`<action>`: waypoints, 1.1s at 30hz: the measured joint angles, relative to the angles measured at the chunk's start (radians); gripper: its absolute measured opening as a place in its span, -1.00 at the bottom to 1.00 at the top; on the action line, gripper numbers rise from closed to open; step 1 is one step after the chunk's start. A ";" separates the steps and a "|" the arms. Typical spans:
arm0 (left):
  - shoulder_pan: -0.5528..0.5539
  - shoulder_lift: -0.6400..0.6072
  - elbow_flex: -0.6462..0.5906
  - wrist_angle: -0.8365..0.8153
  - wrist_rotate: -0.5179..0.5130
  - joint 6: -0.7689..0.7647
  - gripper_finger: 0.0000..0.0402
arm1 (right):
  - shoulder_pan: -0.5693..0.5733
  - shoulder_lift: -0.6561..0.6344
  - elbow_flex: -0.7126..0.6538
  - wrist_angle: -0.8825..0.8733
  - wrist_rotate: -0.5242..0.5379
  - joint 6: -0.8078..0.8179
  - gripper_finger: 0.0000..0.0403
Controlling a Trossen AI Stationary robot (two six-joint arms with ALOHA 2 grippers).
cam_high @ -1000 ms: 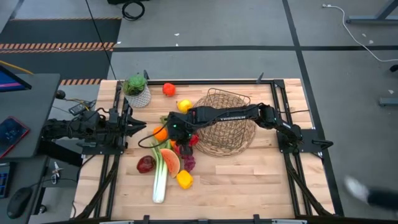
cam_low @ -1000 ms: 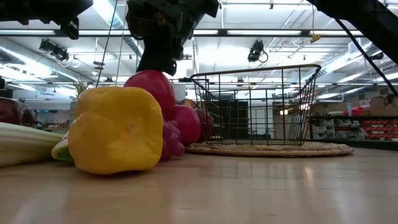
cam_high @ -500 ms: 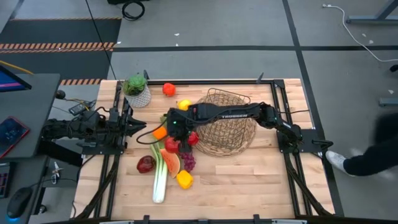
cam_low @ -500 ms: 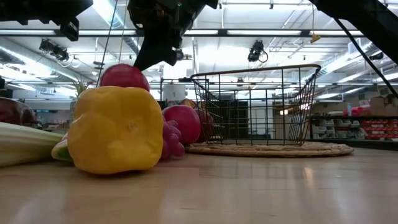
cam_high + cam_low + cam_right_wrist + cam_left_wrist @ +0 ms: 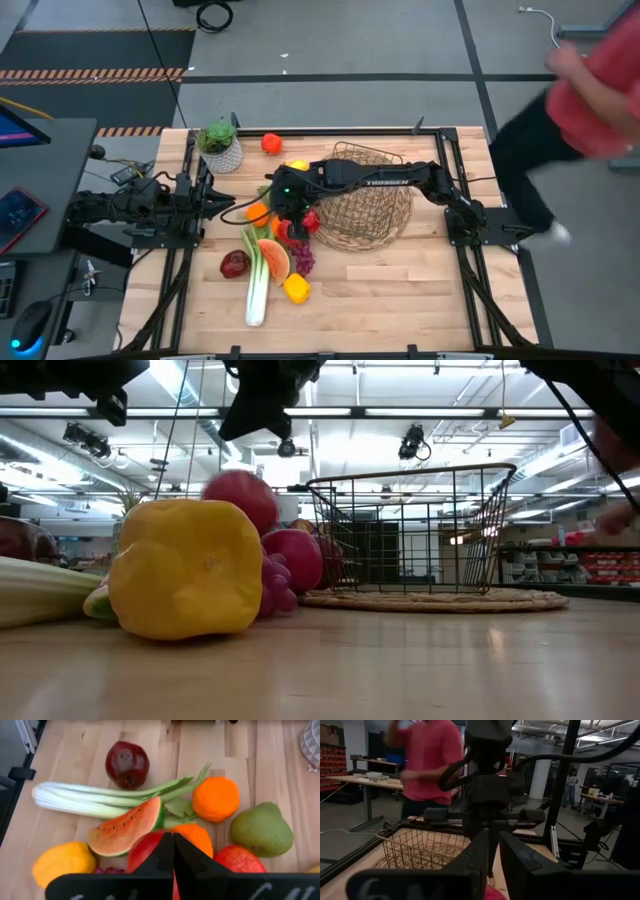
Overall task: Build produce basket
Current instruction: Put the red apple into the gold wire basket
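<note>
The brown wire basket (image 5: 365, 205) stands on its wide woven ring (image 5: 430, 600) right of the table's middle. To its left the produce lies in a pile on the wood: red apples (image 5: 145, 851), oranges (image 5: 215, 799), a green pear (image 5: 261, 830), a watermelon slice (image 5: 127, 831), celery (image 5: 85, 800), a dark red apple (image 5: 127, 764) and a yellow piece (image 5: 185, 570). My right gripper (image 5: 173, 842) hangs shut above the pile, slanting down, with nothing between its fingers. My left gripper (image 5: 495, 855) waits at the table's left edge, fingers all but together and holding nothing.
A white netted pot with a green plant (image 5: 220, 145) stands at the far left. A lemon (image 5: 297, 167) and a red piece (image 5: 271, 143) lie near it. A person in a red shirt (image 5: 590, 90) moves beyond the table's right edge. Bare wood lies at the near right.
My right gripper has risen from the produce pile, still shut. A red apple on top of the pile has rocked toward the left and back. A person has walked in beyond the table's right side.
</note>
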 joint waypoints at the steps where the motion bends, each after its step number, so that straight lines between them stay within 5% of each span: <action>1: 0.000 0.000 0.000 0.001 0.000 0.000 -0.74 | 0.000 -0.001 0.000 0.003 0.002 0.000 -0.98; 11: 0.000 0.000 0.000 0.001 0.000 0.024 -0.74 | 0.044 -0.004 -0.001 -0.157 0.021 0.010 -0.87; 18: 0.000 0.000 0.000 -0.002 0.000 0.025 -0.74 | 0.160 0.003 -0.001 -0.175 0.229 -0.049 -0.62; 26: 0.000 0.000 0.000 -0.006 0.000 0.017 -0.74 | 0.243 0.002 -0.008 -0.216 0.361 0.118 -0.23; 33: 0.000 0.000 0.000 -0.008 0.000 -0.058 -0.74 | 0.319 0.001 -0.100 -0.142 0.613 0.087 -0.18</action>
